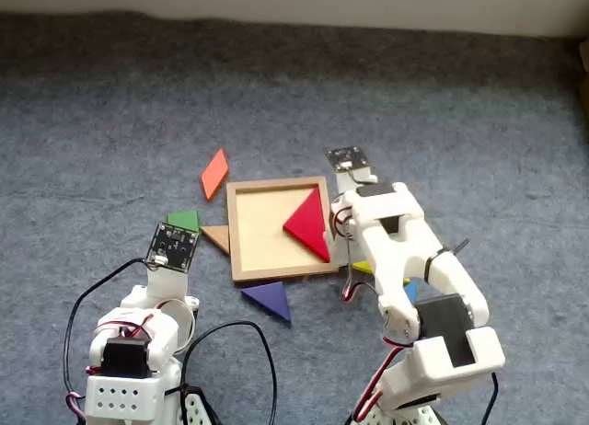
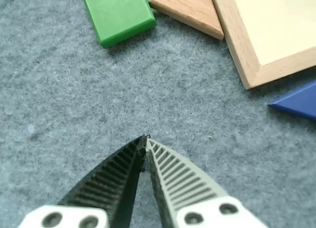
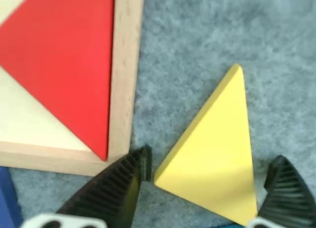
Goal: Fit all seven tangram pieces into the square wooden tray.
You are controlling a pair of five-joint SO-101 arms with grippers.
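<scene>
**ITEM 1. R claw** point(image 3: 211, 164): fingers spread wide, straddling the yellow triangle point(image 3: 212, 154). Piece lies flat on the carpet betw. the two tips, not pinched.

**ITEM 2. Tray** point(image 3: 123, 65): rim just beside one finger of the R claw. Red triangle point(image 3: 59, 55) lies flat inside, against that rim.

**ITEM 3. L claw** point(image 2: 146, 141): fingers pressed together, nothing held, over bare carpet. Ahead of its tips and apart from them are the green square point(image 2: 118, 13) and the wood triangle point(image 2: 190, 11), the latter just beside the tray's outer edge. Indigo triangle point(image 2: 296, 102) lies off to one side.

**ITEM 4. Orange parallelogram** point(image 1: 214, 173): beyond the tray, far from both claws. Pale-blue piece point(image 1: 410, 290): under the R arm, mostly hidden.

**STATUS (est.):** 1 of 7 pcs in; step in hand = pick up yellow.

**RISKS (judgement):**
- Fingers would close on slanted edges, so the piece prob. twists or squirts out fwd.
- Thin piece on soft carpet: tips may ride over it and shut on nothing.
- Finger next to the rim may snag it on closing, shove the tray and shift red.
- On placing, a corner landing on the rim or on red leaves yellow tilted and blocks later pcs.
- Pale-blue piece lies close under the arm and could get dragged.
</scene>
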